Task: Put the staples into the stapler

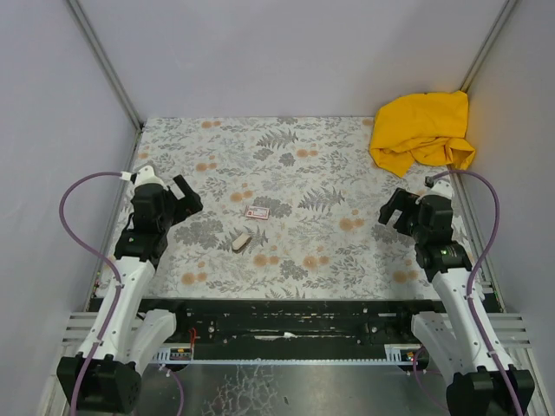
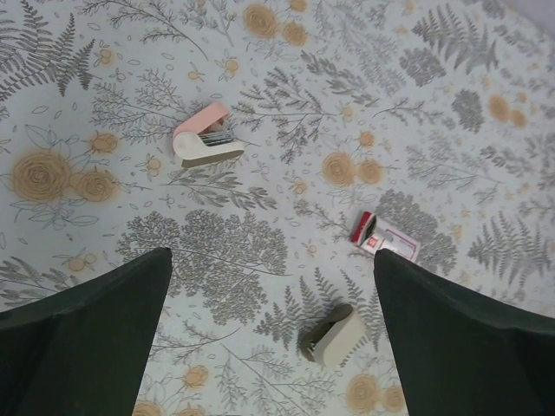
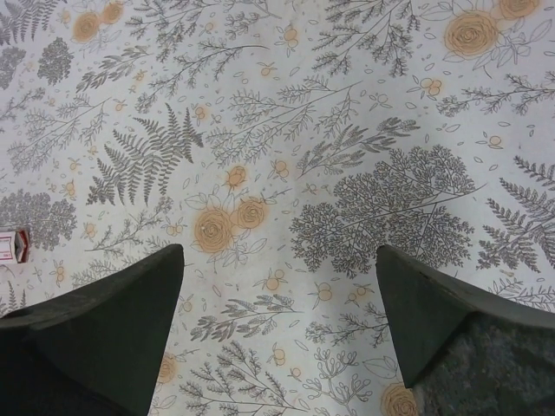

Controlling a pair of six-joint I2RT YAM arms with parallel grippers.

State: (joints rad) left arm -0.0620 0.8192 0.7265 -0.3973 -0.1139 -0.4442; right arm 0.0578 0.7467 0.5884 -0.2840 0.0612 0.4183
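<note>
You're at the very start: as far as I can judge, none of the loading is done yet. Your left fingers (image 2: 95,338) are spread wide and hold nothing, hanging above the floral counter (image 2: 451,104). Your right fingers (image 3: 95,329) are spread just as wide and are also empty. The stapler (image 2: 206,139), pink over cream with silver metal showing at its mouth, lies well ahead of the left fingers, toward the left-hand tip. The white-and-red box (image 2: 384,238) lies just ahead of the right-hand tip of that pair. A small beige piece (image 2: 334,335) lies nearest, between the two tips; I can't tell what it is. No staples lie loose in view, so they are probably in the box, and I can't tell whether the box is open. Everything remains: get a strip out, open the stapler's channel, seat the strip and close it.
</note>
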